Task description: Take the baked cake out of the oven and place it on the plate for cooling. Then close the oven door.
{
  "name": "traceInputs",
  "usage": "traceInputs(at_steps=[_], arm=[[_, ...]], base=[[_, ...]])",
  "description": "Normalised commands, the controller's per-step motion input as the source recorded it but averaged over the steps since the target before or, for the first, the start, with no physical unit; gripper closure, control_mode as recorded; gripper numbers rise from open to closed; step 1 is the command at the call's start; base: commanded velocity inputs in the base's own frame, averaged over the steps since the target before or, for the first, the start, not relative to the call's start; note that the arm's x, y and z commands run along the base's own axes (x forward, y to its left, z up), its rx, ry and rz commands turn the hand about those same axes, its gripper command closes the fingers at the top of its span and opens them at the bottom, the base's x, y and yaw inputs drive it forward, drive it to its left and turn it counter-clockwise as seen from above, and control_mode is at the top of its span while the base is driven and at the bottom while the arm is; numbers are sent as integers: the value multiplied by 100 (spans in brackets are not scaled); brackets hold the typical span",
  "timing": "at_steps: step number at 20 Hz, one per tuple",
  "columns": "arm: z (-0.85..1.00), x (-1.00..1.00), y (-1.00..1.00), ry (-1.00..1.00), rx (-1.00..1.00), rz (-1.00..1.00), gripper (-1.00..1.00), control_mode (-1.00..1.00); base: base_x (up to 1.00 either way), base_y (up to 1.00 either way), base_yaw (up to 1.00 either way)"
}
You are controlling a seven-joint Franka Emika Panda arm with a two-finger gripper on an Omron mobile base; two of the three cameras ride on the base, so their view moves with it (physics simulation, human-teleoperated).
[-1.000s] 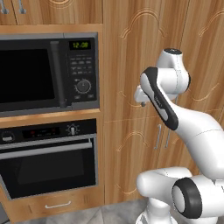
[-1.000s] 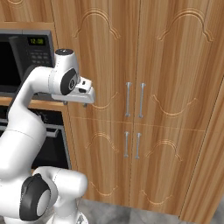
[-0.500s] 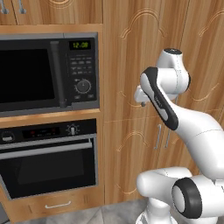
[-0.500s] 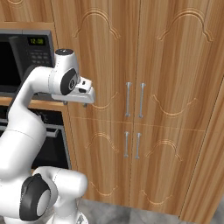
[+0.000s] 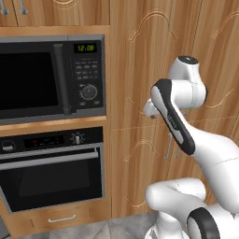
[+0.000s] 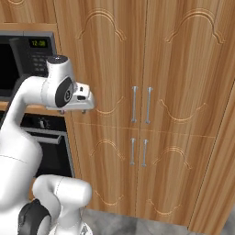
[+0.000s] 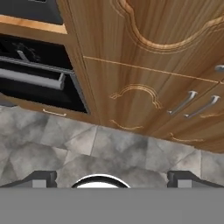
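I cannot see the tool's [image 6: 84, 108] fingers properly from either base camera: the white arm hides most of it on the left side, and on the right side only a small pale head with stubby tips shows. From the hand camera the two dark tips sit far apart at the bottom corners, so the jaws stand wide with nothing between them.

The oven [image 5: 51, 170] lies below and to the left of the tool, well apart from it. Glossy black face, a strip of round knobs, its left edge cut off. The oven door [image 5: 53, 179] looks shut flush; dark glass, so I can't make out the inside. Long silver bar handle [image 5: 49, 158] along its top.

Above it, the black microwave [image 5: 51, 77] with green clock. Behind the tool, carved wooden cabinet doors [image 6: 147, 92] with slim metal pulls. Mottled grey stone floor [image 7: 109, 153] beneath.
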Motion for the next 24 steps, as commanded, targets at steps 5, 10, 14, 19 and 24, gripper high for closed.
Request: traceInputs(at_steps=[5, 10, 14, 19, 24], arm=[[-9, -39, 51, -1, -11, 29, -100, -100], [-14, -27, 65, -7, -18, 25, -100, -100], [-27, -4, 50, 0, -12, 20, -100, -100], [-33, 0, 56, -2, -11, 19, -100, -100], [-33, 0, 59, -10, -16, 18, -100, -100]], base=[[0, 0, 0], [0, 0, 0], [0, 0, 0], [0, 0, 0], [0, 0, 0]])
